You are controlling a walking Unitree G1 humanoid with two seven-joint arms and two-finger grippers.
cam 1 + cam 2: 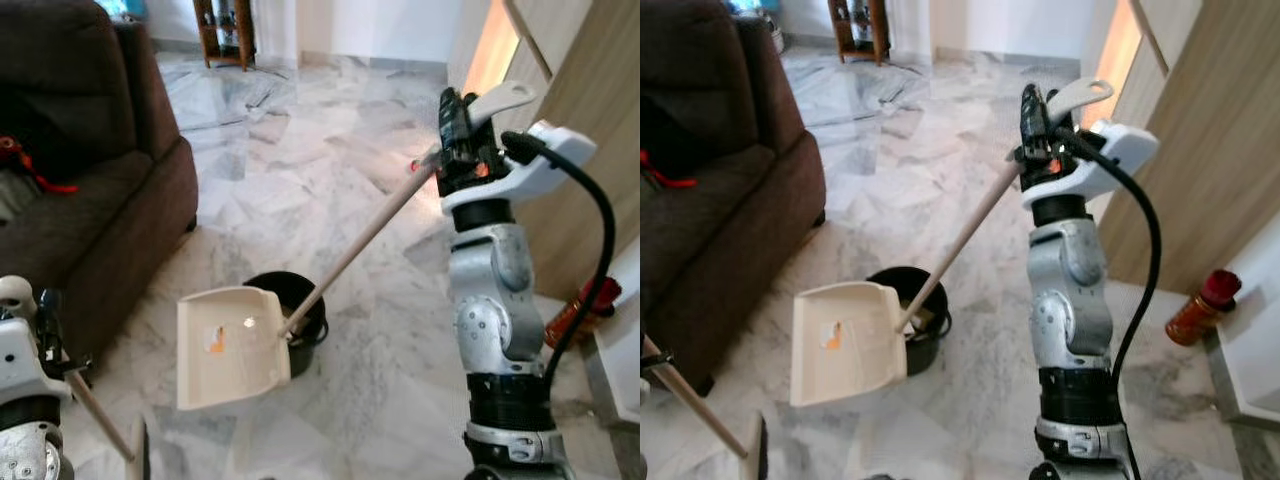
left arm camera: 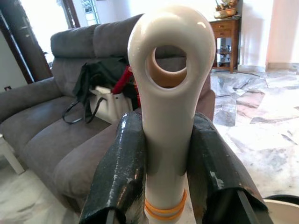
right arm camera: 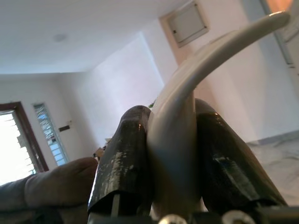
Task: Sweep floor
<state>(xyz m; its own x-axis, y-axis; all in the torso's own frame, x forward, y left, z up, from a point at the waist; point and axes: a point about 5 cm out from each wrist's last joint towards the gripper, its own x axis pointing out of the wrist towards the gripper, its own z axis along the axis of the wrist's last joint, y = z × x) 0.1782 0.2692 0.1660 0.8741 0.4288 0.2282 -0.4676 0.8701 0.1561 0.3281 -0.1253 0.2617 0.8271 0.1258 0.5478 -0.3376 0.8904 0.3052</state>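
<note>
My right gripper [image 1: 455, 120] is raised at chest height and shut on the white hooked end [image 3: 187, 102] of the dustpan's long wooden handle [image 1: 370, 235]. The cream dustpan [image 1: 228, 345] hangs tilted in the air in front of a black bin [image 1: 305, 300] on the marble floor, with an orange patch inside the pan. At the lower left, my left gripper [image 1: 50, 335] is shut on the broom handle [image 1: 100, 415], whose white looped end [image 2: 169, 88] stands between the black fingers [image 2: 119, 172].
A brown sofa [image 1: 90, 170] fills the left side, with a black bag [image 2: 93, 88] on it. A wooden door [image 1: 590, 90] stands on the right, and a red-capped bottle [image 1: 575, 310] stands on the floor beside a white ledge [image 1: 625, 350]. A wooden shelf [image 1: 225, 30] stands far back.
</note>
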